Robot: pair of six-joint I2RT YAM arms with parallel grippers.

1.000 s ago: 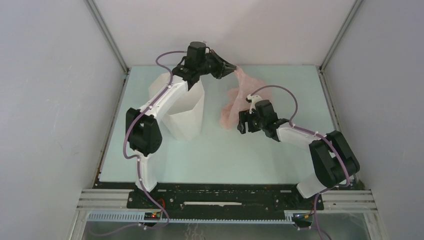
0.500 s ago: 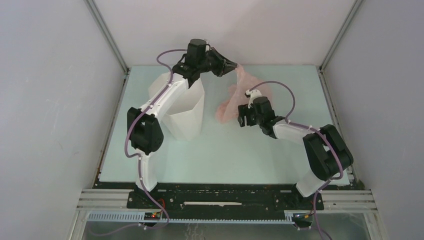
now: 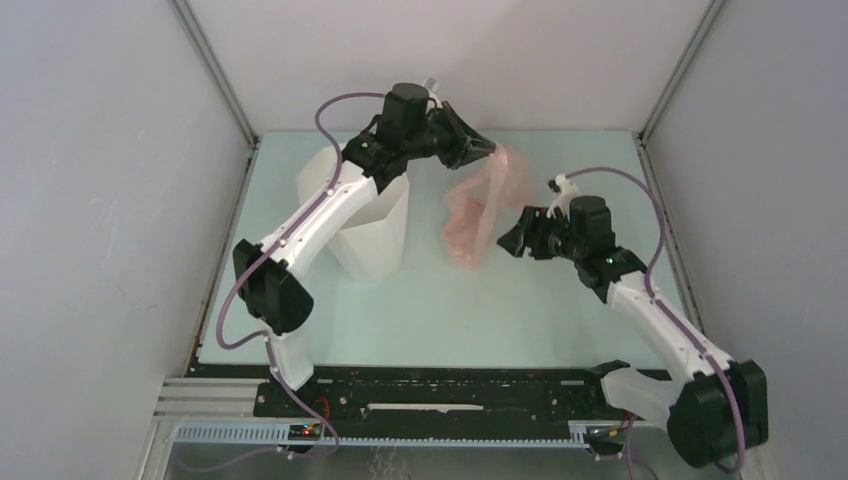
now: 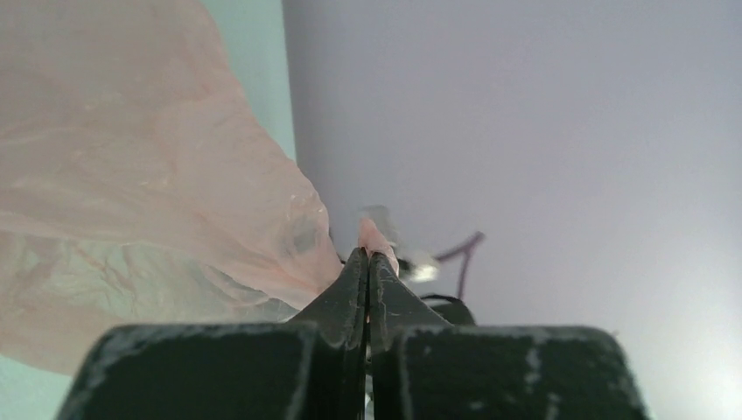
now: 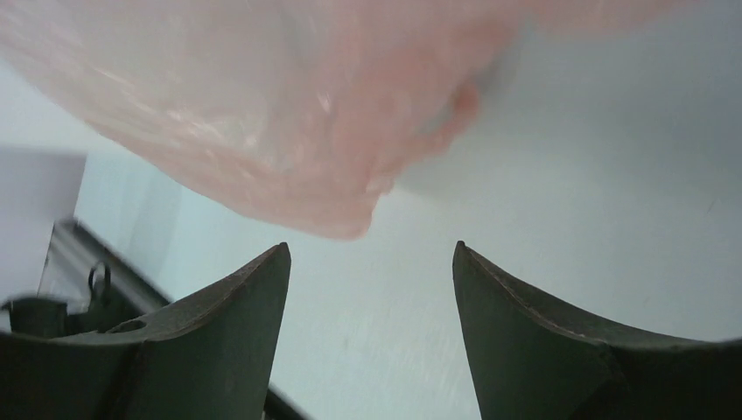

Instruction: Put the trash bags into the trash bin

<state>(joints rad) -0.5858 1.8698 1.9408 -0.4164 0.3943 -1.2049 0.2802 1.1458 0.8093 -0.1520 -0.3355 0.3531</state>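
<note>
The left arm was stretched long, reaching up and across toward the far middle, its end effector held high, jaws pressed tight on a pinch of the trash bag. The right arm was extended forward, wrist turned leftward. The right end effector pointed left, jaws wide apart, gripping nothing.

The thin, wrinkled plastic film bag is translucent pale pink. The faceted plastic bin is plain white. The flat table top is pale mint green. The left arm and right arm have white shells, black joints and purple cables.
</note>
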